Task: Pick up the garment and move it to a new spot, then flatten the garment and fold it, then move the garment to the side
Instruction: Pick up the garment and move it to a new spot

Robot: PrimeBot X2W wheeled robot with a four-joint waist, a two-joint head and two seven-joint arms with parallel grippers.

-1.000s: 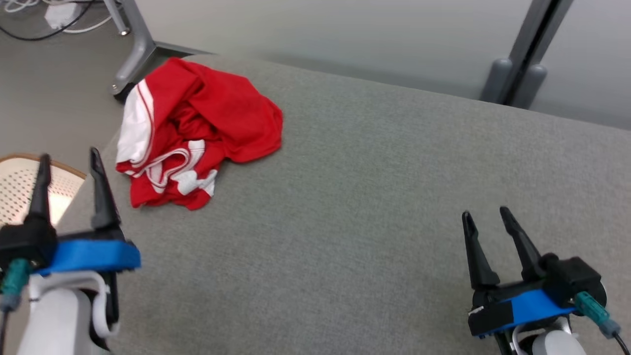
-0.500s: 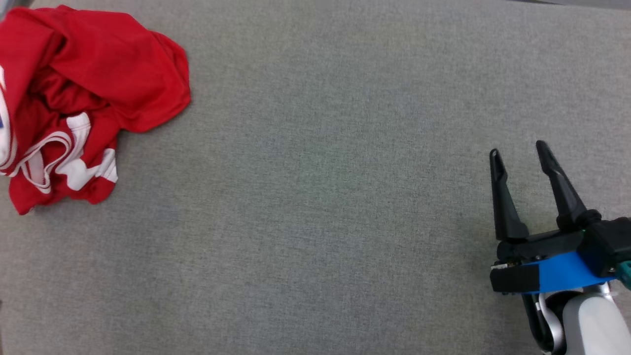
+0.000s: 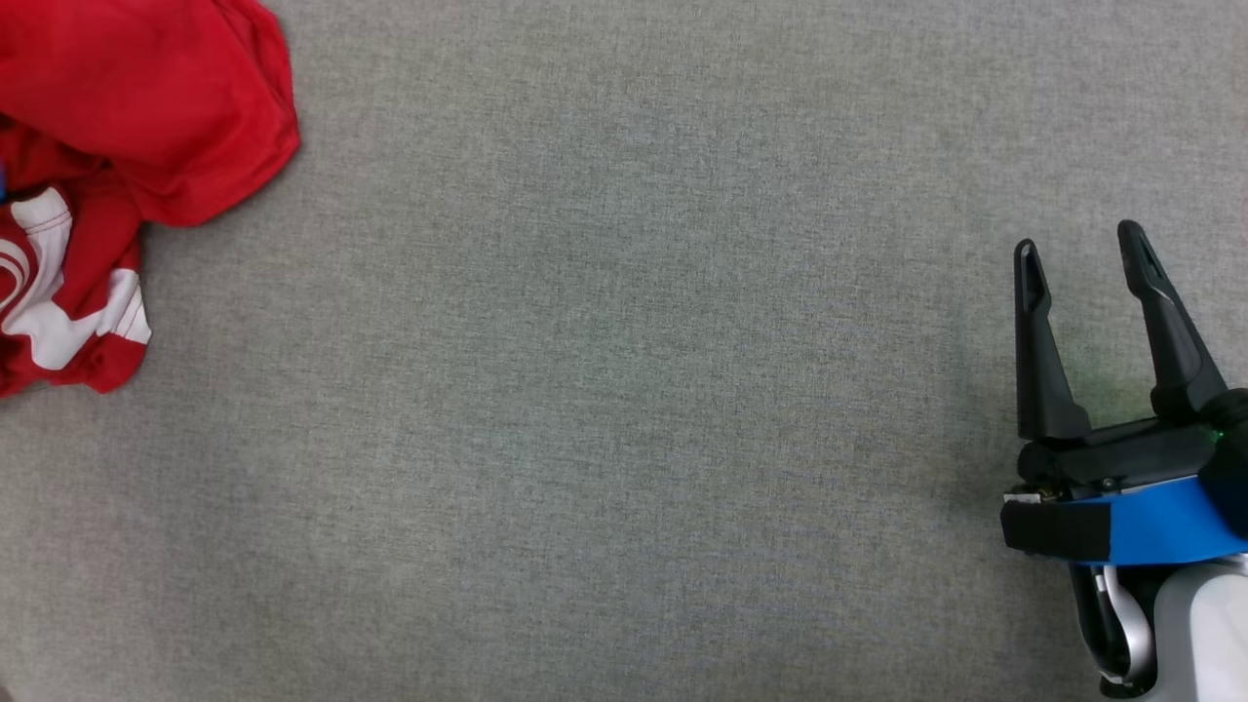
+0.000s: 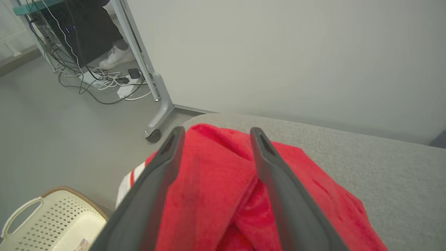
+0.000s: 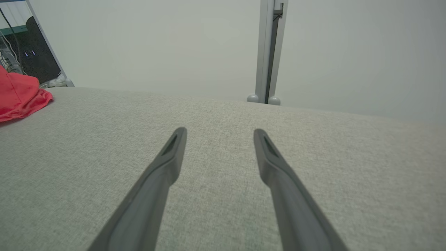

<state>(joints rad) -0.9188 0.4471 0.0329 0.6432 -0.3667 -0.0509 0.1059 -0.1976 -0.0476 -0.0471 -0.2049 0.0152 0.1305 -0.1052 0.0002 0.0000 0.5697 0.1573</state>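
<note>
The garment [image 3: 146, 107] is a crumpled red shirt with white trim, lying at the far left of the grey padded table [image 3: 604, 390]. In the left wrist view the garment [image 4: 216, 195] lies just under and between the two spread fingers of my left gripper [image 4: 214, 134], which stands open above it. Whether the fingers touch the cloth I cannot tell. My right gripper [image 3: 1077, 244] hovers open and holds nothing at the table's right side, far from the shirt. In the right wrist view a corner of the garment [image 5: 19, 97] sits at the far left beyond my right gripper [image 5: 219, 134].
A cream perforated basket [image 4: 45, 223] stands on the floor left of the table. Beyond it are a wheeled desk leg [image 4: 156, 115], tangled cables [image 4: 101, 82] and a person's white shoe [image 4: 115, 57]. A pale wall with a grey post [image 5: 268, 52] runs behind the table.
The head camera has tilted down and swung right, so the shirt slid to the left edge and the left gripper left that view. The right gripper stays open.
</note>
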